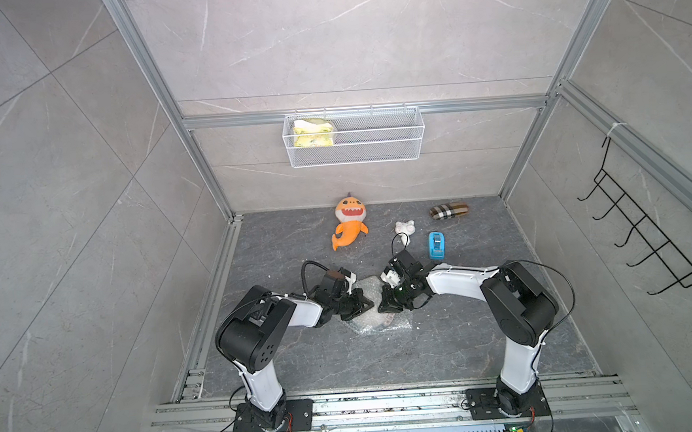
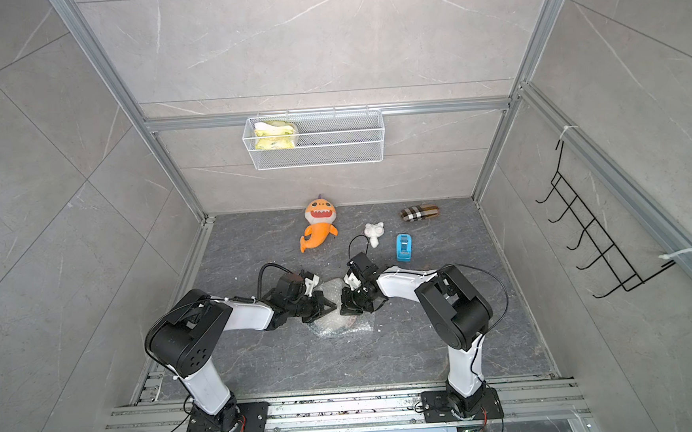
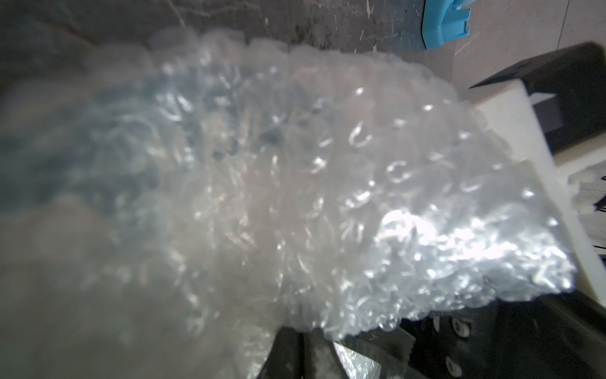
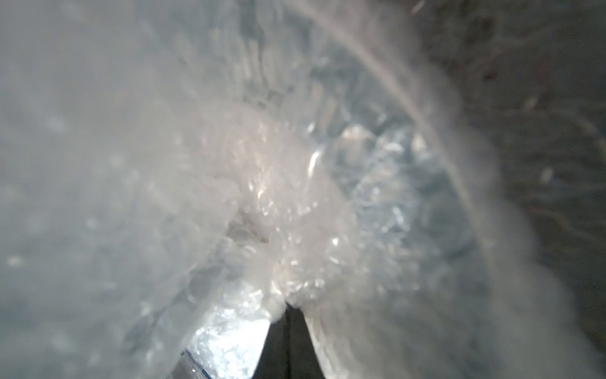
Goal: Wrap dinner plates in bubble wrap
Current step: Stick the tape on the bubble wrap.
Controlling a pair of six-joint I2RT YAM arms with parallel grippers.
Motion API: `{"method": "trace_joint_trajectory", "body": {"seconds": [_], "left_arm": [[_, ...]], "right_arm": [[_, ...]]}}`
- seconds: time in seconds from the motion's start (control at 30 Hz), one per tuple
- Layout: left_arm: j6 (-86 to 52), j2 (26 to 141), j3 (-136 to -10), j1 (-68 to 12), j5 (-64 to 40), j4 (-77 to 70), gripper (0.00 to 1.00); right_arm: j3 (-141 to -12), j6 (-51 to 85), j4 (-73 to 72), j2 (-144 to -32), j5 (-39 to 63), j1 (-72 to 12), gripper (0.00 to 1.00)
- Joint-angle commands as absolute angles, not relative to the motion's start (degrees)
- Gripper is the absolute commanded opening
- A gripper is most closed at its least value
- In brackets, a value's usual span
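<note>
The bubble wrap (image 1: 369,324) lies bunched into a shiny, crinkled bundle on the dark floor between both arms, seen in both top views (image 2: 335,328). The dinner plate is covered by it; only a pale curved edge (image 4: 410,108) shows blurred through the plastic. My left gripper (image 1: 367,304) reaches in from the left, shut on a fold of wrap (image 3: 328,197) that bulges out past its tips (image 3: 308,331). My right gripper (image 1: 383,307) comes from the right, shut on gathered wrap (image 4: 278,213) at its tips (image 4: 288,306). The two grippers nearly meet above the bundle.
Behind the bundle lie an orange shark plush (image 1: 348,221), a small white figure (image 1: 404,228), a blue tape dispenser (image 1: 436,245) and a plaid case (image 1: 449,211). A wire basket (image 1: 373,149) hangs on the back wall. A black hook rack (image 1: 646,240) is on the right wall.
</note>
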State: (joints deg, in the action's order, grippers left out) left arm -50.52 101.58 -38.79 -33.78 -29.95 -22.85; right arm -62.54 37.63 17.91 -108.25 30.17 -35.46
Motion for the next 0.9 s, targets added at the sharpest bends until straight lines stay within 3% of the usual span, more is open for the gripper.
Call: {"method": "trace_joint_trajectory", "body": {"seconds": [0.0, 0.1, 0.17, 0.3, 0.7, 0.87], "left_arm": [[-48.71, 102.80, -36.58, -34.10, -26.79, -9.15, 0.05], [-48.71, 103.53, -36.68, -34.10, -26.80, -9.29, 0.05], [-49.07, 104.12, -36.35, -34.10, -26.80, -10.05, 0.05], [-49.20, 104.47, -35.96, -34.10, -26.66, -10.47, 0.05], [-49.15, 104.61, -35.51, -34.05, -26.59, -10.99, 0.05], [-49.29, 104.37, -35.42, -34.03, -26.41, -11.24, 0.05]], "right_arm": [[-61.17, 38.43, 17.57, -111.17, 25.50, -35.77, 0.00], [-61.09, 38.41, 17.92, -111.33, 24.86, -35.84, 0.01], [-60.80, 38.41, 18.53, -109.96, 23.44, -35.77, 0.22], [-61.16, 37.77, 20.58, -106.61, 21.51, -35.78, 0.41], [-63.49, 33.70, 27.26, -99.97, 18.98, -35.69, 0.49], [-64.44, 33.26, 27.26, -96.97, 17.93, -35.78, 0.44]]}}
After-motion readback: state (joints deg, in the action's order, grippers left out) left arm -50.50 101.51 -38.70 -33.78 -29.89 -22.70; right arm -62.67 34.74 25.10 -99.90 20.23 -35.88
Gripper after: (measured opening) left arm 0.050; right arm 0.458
